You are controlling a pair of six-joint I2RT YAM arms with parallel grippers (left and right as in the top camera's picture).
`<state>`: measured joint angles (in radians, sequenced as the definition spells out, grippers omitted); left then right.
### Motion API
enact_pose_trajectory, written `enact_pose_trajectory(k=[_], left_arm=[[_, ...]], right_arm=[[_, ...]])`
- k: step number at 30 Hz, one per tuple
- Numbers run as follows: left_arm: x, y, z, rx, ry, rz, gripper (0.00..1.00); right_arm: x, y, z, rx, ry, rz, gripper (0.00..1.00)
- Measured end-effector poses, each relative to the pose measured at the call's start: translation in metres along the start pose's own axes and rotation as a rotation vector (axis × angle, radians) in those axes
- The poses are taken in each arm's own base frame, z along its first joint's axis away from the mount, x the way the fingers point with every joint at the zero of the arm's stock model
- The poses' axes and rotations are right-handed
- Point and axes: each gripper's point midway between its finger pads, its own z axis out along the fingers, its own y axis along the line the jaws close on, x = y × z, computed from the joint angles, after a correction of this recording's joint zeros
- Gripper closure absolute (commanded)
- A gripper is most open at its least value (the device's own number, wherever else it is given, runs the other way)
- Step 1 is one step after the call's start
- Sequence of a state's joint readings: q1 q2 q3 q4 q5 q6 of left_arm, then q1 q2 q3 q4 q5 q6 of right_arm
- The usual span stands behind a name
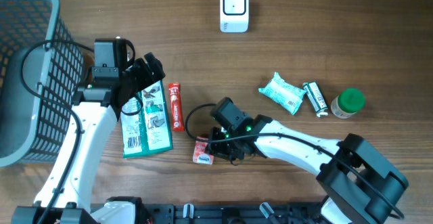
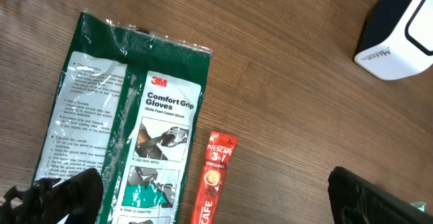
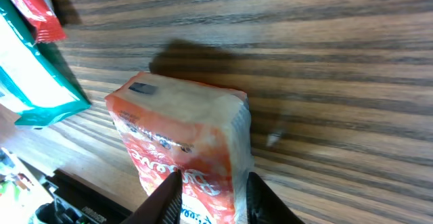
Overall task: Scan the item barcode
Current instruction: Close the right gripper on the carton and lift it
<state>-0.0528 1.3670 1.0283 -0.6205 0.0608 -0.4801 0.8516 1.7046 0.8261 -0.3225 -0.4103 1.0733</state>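
Overhead, surface: brown wood-grain table (image 1: 338,21), the grain running left to right. Nothing of the room shows past it.
Overhead, left edge: a grey mesh basket (image 1: 27,75) stands on the table.
Overhead, far edge: a white scanner (image 1: 234,9) stands well apart from every item.
Overhead, left gripper (image 1: 145,85): it hangs over the top end of the green glove package (image 1: 147,126). A red coffee stick (image 1: 175,107) lies just beside the package.
Overhead, right gripper (image 1: 214,146): it is at the orange packet (image 1: 202,152) near the front edge.
Overhead, right side: a teal pack (image 1: 282,93), a small tube (image 1: 314,99) and a green-lidded jar (image 1: 350,103) lie near one another.
Left wrist, jaws: spread as wide as they go, with one finger (image 2: 64,197) at each lower corner and nothing held. The package and stick lie flat on the wood below.
Left wrist, upper right: a corner of the scanner.
Right wrist, jaws: narrowed onto the orange packet, with fingers (image 3: 166,197) pressed to its two sides.
Right wrist, surface: dark-striped wood, with the packet's shadow beyond it. Whether the packet is clear of the table cannot be told.
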Motion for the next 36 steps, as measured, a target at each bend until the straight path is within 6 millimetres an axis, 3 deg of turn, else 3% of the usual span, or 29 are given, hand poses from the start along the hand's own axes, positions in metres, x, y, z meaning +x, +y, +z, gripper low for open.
enact_pose_trajectory(k=[7, 8, 18, 22, 26, 36], left_arm=[[0.0, 0.0, 0.0, 0.0, 0.0, 0.0, 0.0], [0.0, 0.0, 0.0, 0.0, 0.0, 0.0, 0.0], [0.0, 0.0, 0.0, 0.0, 0.0, 0.0, 0.0], [0.0, 0.0, 0.0, 0.0, 0.0, 0.0, 0.0], [0.0, 0.0, 0.0, 0.0, 0.0, 0.0, 0.0], [0.0, 0.0, 0.0, 0.0, 0.0, 0.0, 0.0]], right_arm=[[0.0, -0.003, 0.0, 0.006, 0.001, 0.008, 0.89], [0.0, -0.003, 0.0, 0.006, 0.001, 0.008, 0.96], [-0.008, 0.006, -0.003, -0.051, 0.0, -0.06, 0.96], [-0.019, 0.002, -0.016, -0.114, 0.042, -0.123, 0.96], [-0.028, 0.012, -0.033, -0.236, 0.063, -0.236, 0.96], [-0.014, 0.027, -0.045, -0.366, 0.115, -0.441, 0.96]])
